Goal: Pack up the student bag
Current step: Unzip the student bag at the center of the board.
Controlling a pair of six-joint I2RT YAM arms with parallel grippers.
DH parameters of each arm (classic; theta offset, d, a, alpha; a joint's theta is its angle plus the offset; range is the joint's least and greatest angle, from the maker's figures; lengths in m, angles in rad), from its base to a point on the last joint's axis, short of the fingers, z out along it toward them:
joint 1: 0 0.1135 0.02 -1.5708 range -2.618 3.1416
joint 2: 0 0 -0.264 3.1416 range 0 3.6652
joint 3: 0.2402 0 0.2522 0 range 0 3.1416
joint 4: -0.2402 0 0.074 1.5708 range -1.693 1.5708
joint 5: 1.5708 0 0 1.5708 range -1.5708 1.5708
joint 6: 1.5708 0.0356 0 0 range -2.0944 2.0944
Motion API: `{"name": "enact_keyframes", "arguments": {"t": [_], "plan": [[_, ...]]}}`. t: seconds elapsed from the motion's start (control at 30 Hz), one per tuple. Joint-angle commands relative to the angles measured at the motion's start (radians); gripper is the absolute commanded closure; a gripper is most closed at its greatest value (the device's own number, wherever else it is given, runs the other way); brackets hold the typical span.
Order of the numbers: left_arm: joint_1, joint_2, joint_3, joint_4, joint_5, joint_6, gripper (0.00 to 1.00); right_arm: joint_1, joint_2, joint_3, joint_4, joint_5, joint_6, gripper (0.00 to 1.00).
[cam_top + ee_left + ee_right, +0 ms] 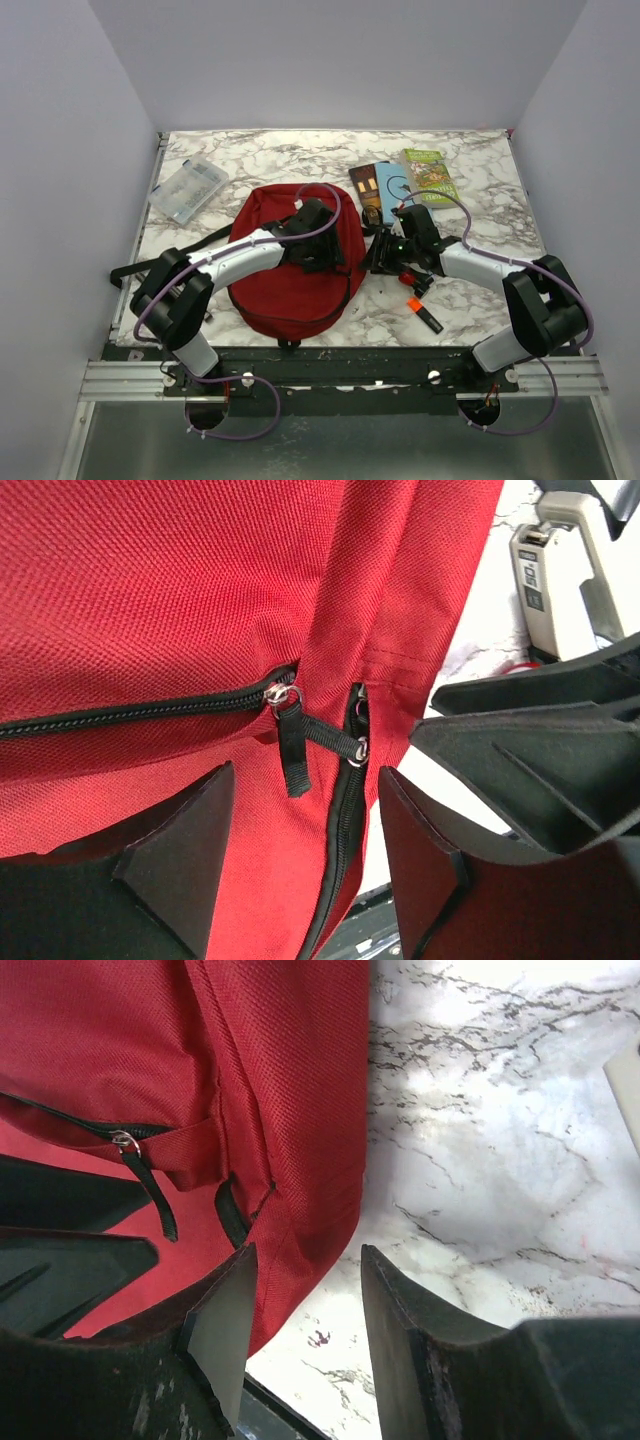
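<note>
The student bag [290,275] is a dark red backpack lying flat on the marble table, left of centre. My left gripper [318,238] hovers over its upper right part. In the left wrist view that gripper [305,780] stands open astride the red fabric and a black zipper [345,820]. Two zipper pulls [291,735] meet just beyond its fingertips. My right gripper [385,252] is at the bag's right edge. In its own view the right gripper [305,1260] is open, the bag's red edge [300,1080] partly between the jaws, nothing clamped.
Two books [378,186] [430,176] lie at the back right. A clear plastic case [188,190] sits at the back left. An orange and black marker [423,313] lies near the front, right of the bag. A black strap [150,265] trails off the bag's left.
</note>
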Motion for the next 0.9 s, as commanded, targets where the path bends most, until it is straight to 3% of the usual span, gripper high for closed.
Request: {"name": "enact_keyframes", "arguments": {"t": [0.0,0.33,0.4,0.67,0.87], "plan": [[-0.029,0.059,0.062,-0.064,-0.071,-0.046,0.38,-0.004,0.013,-0.025,0.097,-0.038,0.012,0.50],[-0.046,0.145,0.112,-0.086,-0.104,-0.059,0.49,-0.004,0.048,-0.054,0.156,-0.060,0.012,0.49],[-0.047,0.152,0.121,-0.090,-0.111,-0.057,0.55,-0.005,0.047,-0.065,0.170,-0.067,0.015,0.49],[-0.047,0.094,0.097,-0.090,-0.115,-0.033,0.97,-0.003,0.064,-0.139,0.327,-0.124,0.076,0.49],[-0.046,0.048,0.063,-0.088,-0.095,-0.013,1.00,-0.002,0.118,-0.159,0.447,-0.137,0.129,0.52]]}}
